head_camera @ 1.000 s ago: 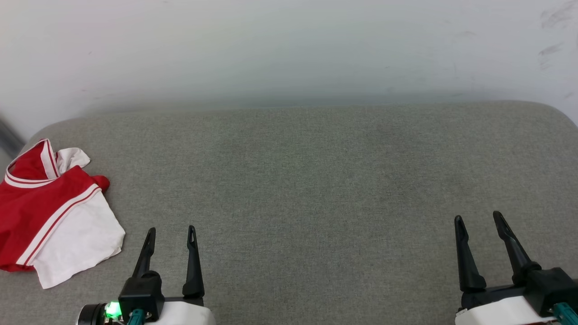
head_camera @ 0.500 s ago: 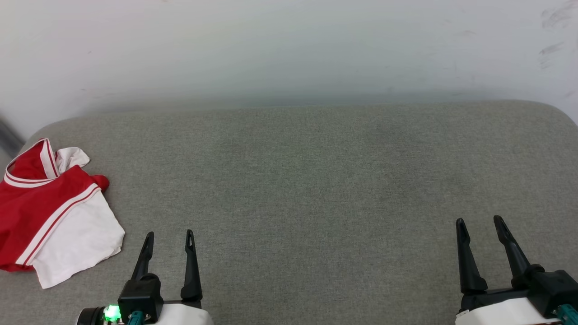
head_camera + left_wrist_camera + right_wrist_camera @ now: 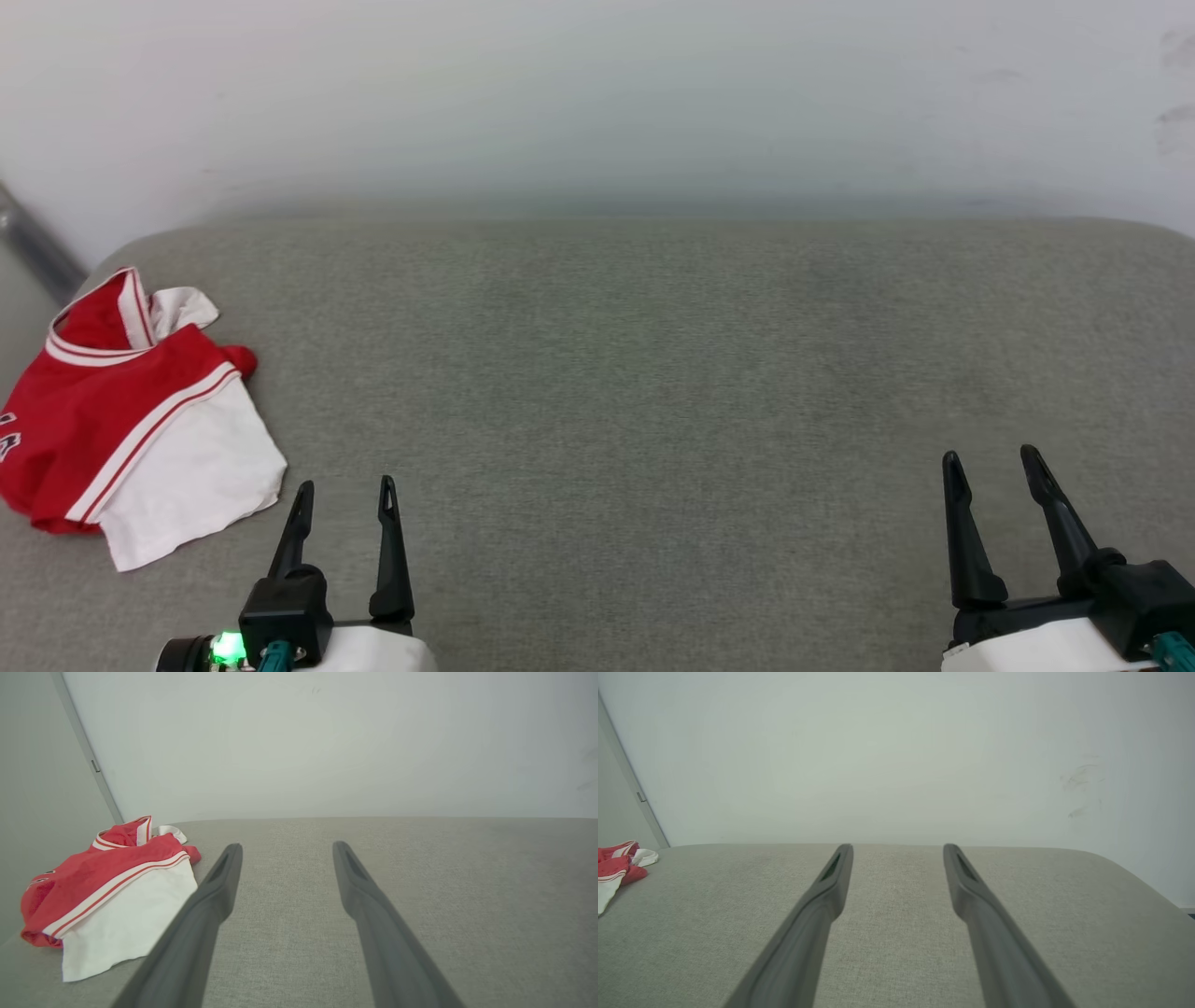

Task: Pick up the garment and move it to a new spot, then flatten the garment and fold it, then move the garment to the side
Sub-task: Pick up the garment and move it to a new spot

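As the head camera swings slightly left, the garment (image 3: 103, 411) sits fuller in frame, crumpled at the left edge of the grey cushion (image 3: 653, 373), apparently unmoved itself. The left gripper (image 3: 345, 483) and right gripper (image 3: 990, 455) hover with fingers apart and empty, so pickup is not yet begun.

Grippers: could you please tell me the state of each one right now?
Left gripper: open, holding nothing; the red basketball shirt lies apart from it.
Right gripper: open, holding nothing.

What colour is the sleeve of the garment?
White, edged with red-and-white stripes; the garment shows best in the left wrist view.
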